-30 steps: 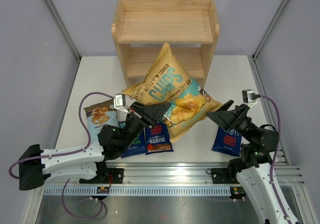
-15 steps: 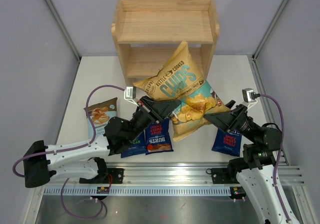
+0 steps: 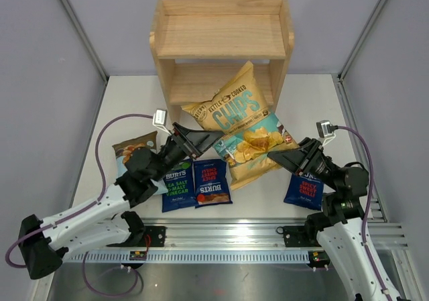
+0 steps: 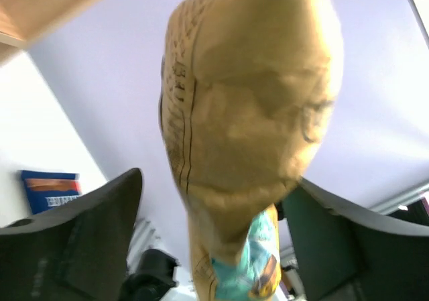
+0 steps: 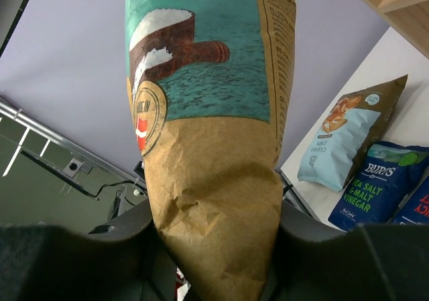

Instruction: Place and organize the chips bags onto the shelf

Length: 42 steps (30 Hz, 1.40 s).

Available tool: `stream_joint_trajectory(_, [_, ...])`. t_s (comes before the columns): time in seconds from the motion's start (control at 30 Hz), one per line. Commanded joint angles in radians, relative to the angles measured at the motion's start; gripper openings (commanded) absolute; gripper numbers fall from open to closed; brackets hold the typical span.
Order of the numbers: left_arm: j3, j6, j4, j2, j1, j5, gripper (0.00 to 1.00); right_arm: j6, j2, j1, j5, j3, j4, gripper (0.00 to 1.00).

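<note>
Right end effector (image 3: 273, 155) clamping yellow-and-teal bag (image 3: 242, 116), left end effector (image 3: 216, 138) astride

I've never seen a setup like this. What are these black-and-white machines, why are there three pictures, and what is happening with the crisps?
These are two robot arms bolted to the near edge of a white table. Each ends in a two-fingered pincer. The wide picture looks down from above and behind the arms. The two close-ups come from a small camera on each wrist, so each arm's own pincer shows at the bottom of its picture.

A wooden shelf stands on the table. Lying flat are two dark blue Burts bags by the left arm, a third Burts bag by the right arm, and a pale blue bag.

The right pincer grips the big yellow-and-teal chips bag by one corner. The left pincer is open, with the bag between its fingers.
</note>
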Motion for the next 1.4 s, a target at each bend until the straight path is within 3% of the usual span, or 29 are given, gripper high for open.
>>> stream_joint_trajectory(0.0, [-0.005,0.077,-0.201,-0.114,0.024,-0.03,0.94,-0.011,-0.002,0.004,0.005,-0.001,0.065,0.23])
stream_joint_trajectory(0.07, [0.006,0.114,-0.329,-0.206,0.027,-0.134,0.99,-0.005,-0.003,0.004,0.027,-0.019,0.058,0.23])
stream_joint_trajectory(0.2, [0.046,0.197,-0.744,-0.372,0.028,-0.349,0.99,0.004,0.029,0.004,0.062,-0.038,0.047,0.22])
stream_joint_trajectory(0.27, [0.099,0.223,-0.878,-0.438,0.028,-0.447,0.99,0.014,0.065,0.003,0.081,-0.038,0.05,0.22])
stream_joint_trajectory(0.37, [0.191,0.324,-1.104,-0.448,0.028,-0.486,0.99,0.02,0.128,0.007,0.123,-0.035,0.059,0.2])
stream_joint_trajectory(0.5, [0.421,0.456,-1.407,-0.39,0.028,-0.48,0.99,0.05,0.217,0.055,0.215,-0.042,0.111,0.21])
stream_joint_trajectory(0.6, [0.533,0.575,-1.513,-0.351,0.028,-0.458,0.99,0.072,0.286,0.108,0.324,-0.051,0.171,0.22])
stream_joint_trajectory(0.7, [0.584,0.695,-1.592,-0.311,0.028,-0.455,0.99,0.058,0.34,0.144,0.435,-0.025,0.185,0.21])
stream_joint_trajectory(0.8, [0.537,0.763,-1.571,-0.338,0.028,-0.515,0.99,0.054,0.388,0.193,0.56,-0.001,0.197,0.2])
stream_joint_trajectory(1.0, [0.267,0.731,-1.379,-0.499,0.031,-0.581,0.99,0.021,0.529,0.331,0.8,0.117,0.193,0.18])
stream_joint_trajectory(1.23, [0.268,0.665,-1.443,-0.607,0.073,-0.714,0.99,-0.005,0.763,0.46,1.025,0.275,0.233,0.17])
stream_joint_trajectory(1.37, [0.261,0.657,-1.443,-0.656,0.079,-0.733,0.99,-0.003,0.892,0.466,1.027,0.402,0.188,0.18])
